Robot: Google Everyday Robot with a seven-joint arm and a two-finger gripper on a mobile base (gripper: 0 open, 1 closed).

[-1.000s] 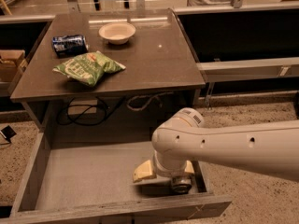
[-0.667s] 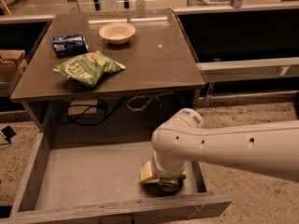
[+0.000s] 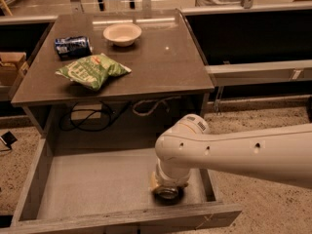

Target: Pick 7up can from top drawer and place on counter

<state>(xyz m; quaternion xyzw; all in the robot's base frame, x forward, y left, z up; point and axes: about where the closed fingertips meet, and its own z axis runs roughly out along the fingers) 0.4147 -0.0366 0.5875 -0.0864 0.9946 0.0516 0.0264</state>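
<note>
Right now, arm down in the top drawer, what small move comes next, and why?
Probably a small lift straight up. The gripper sits low in the top drawer, front right, over a silver round end, likely the 7up can. The wrist hides the grasp; a lift would show whether the can follows.

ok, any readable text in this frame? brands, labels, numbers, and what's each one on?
No text can be read here.
On the dark blue can on the counter: pale print, too blurred to read.
On the green bag beside it: white and red marks, too blurred to read.
On the white arm: dark dots only, no text.
On the pincer, low in the top drawer at its front right: no label shows.
</note>
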